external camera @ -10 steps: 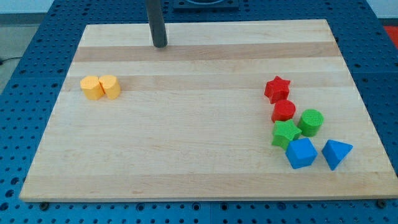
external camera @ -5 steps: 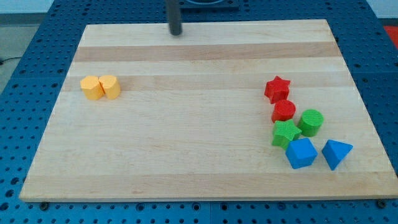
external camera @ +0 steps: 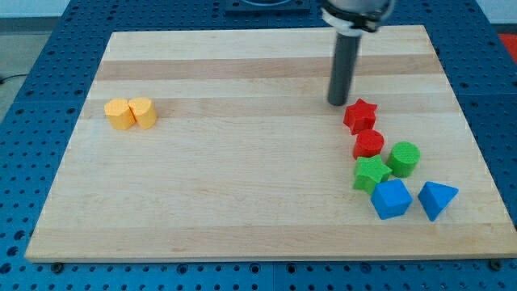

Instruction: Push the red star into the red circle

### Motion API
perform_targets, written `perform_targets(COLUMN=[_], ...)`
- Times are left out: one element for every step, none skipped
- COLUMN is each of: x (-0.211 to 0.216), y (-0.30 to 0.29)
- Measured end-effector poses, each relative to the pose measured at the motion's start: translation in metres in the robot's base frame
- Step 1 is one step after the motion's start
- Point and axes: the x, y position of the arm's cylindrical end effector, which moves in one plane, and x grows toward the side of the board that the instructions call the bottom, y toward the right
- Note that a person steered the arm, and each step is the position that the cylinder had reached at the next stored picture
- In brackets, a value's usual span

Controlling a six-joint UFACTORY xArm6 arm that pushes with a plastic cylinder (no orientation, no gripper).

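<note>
The red star (external camera: 360,115) lies at the right of the wooden board (external camera: 242,162). The red circle (external camera: 368,144) sits just below it, close to it or touching. My tip (external camera: 337,103) stands just to the upper left of the red star, a small gap away. The dark rod rises from it toward the view's top.
A green star (external camera: 371,173) and a green circle (external camera: 403,158) lie below the red circle. A blue cube (external camera: 392,199) and a blue triangular block (external camera: 437,200) sit lower right. Two yellow blocks (external camera: 130,113) lie together at the left.
My tip has moved from the board's top edge, left of centre, to the right and down, ending next to the red star. No block has moved.
</note>
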Motion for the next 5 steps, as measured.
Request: perform_targets(x=[0.032,0.061,0.032,0.0,-0.001], y=[0.016,0.015,-0.013,-0.047,-0.059])
